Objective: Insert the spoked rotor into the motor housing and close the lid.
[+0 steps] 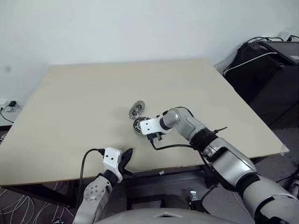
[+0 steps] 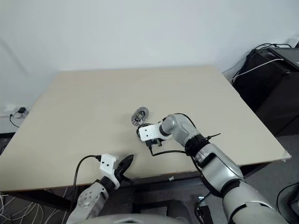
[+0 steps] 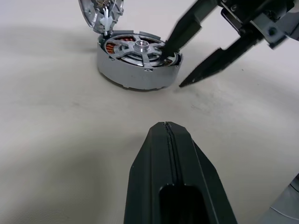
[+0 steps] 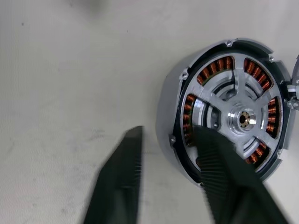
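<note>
The motor housing [image 3: 140,77] lies flat on the table, with copper windings [image 4: 205,73] showing under the spokes. Inside it sits the spoked rotor [image 4: 245,119], its shiny hub facing up. The lid [image 3: 100,11] stands tilted on edge at the housing's far rim, touching it. My right gripper [image 3: 173,66] points down over the housing's near rim, open. One finger [image 4: 219,158] rests on the rotor's face and the other finger [image 4: 121,182] is outside the wall, on the table side. My left gripper [image 1: 127,156] hangs shut near the table's front edge, short of the housing.
The pale wooden table [image 1: 93,102] is bare apart from the motor parts [image 1: 137,108]. A black case with cables [image 1: 271,70] stands beyond the table's right edge. A wall socket with a plug [image 1: 11,105] is at the far left.
</note>
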Action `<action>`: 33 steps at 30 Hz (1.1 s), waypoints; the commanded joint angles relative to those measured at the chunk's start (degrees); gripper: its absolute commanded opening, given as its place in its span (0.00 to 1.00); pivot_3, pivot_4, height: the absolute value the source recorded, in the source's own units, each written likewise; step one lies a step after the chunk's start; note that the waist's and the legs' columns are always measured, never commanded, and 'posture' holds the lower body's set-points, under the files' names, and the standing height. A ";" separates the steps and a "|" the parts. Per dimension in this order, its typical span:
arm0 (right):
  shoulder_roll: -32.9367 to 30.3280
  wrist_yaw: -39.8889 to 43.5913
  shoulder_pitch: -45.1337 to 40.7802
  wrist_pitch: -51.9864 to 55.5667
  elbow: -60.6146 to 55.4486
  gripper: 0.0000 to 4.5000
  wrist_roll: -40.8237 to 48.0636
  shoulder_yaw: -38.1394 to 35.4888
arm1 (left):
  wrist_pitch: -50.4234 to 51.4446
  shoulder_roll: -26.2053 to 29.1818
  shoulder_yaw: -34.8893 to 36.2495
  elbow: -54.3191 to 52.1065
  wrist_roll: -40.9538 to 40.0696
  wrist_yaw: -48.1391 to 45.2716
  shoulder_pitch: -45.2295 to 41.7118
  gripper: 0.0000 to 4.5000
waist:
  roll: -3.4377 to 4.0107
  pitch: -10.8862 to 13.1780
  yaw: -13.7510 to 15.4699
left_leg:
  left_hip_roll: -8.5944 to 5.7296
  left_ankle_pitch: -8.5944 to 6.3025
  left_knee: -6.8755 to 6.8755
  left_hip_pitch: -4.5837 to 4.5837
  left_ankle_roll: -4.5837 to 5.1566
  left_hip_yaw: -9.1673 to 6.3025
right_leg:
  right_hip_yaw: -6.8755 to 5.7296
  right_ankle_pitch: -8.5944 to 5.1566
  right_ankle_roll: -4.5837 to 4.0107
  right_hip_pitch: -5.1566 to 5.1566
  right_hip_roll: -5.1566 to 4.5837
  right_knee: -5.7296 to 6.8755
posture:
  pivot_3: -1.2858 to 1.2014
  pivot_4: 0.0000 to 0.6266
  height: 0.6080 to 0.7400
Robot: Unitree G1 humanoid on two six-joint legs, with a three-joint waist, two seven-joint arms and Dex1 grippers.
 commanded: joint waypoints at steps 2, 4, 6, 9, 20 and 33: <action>-0.13 2.50 -0.87 -1.24 1.72 0.09 -1.59 0.94 | -1.46 -0.64 -0.27 -0.67 -0.05 0.27 -0.24 0.00 | 0.03 -0.05 -0.01 | -0.03 0.00 -0.01 0.01 0.00 0.00 | 0.00 0.00 -0.01 0.00 -0.04 -0.02 | 0.52 0.00 1.00; -0.03 2.68 -1.00 -1.71 2.05 0.02 -2.00 1.02 | -1.52 -0.67 -0.29 -0.65 -0.07 0.36 -0.16 0.00 | 0.03 -0.05 -0.03 | -0.03 0.00 -0.02 0.01 0.00 -0.01 | -0.01 -0.01 -0.01 0.01 -0.05 -0.02 | 0.52 0.00 1.00; 0.21 2.71 -1.15 -1.96 2.39 0.02 -2.25 0.99 | -1.54 -0.75 -0.29 -0.67 -0.07 0.42 -0.12 0.00 | 0.03 -0.06 -0.03 | -0.04 0.00 -0.02 0.02 0.00 -0.01 | -0.01 0.00 -0.01 0.01 -0.09 0.01 | 0.52 0.00 1.00; 0.66 2.17 -1.17 -2.28 2.70 0.02 -2.54 0.63 | -1.62 -0.87 -0.23 -0.62 -0.11 0.51 -0.08 0.00 | 0.04 -0.07 -0.03 | -0.05 -0.01 -0.02 0.03 -0.01 -0.02 | -0.02 0.00 -0.01 0.01 -0.13 0.04 | 0.52 0.00 1.00; 1.19 -5.03 5.73 8.39 -6.69 0.02 5.15 -11.41 | -1.38 -1.06 -0.29 -0.29 -0.23 0.33 -0.56 0.00 | 0.03 -0.08 -0.13 | -0.03 -0.01 -0.06 0.03 -0.02 -0.07 | -0.04 0.08 -0.15 -0.03 -0.18 0.12 | 0.52 0.00 1.00; -3.09 -5.32 23.22 53.94 -48.25 0.02 18.42 -25.75 | -0.45 -0.82 -0.52 0.12 -0.68 -0.56 -1.04 0.00 | 0.10 -0.04 1.40 | -0.18 -0.01 -0.07 -1.04 0.00 -0.12 | -0.08 0.03 -0.22 -0.96 -0.35 -0.09 | 0.52 0.00 1.00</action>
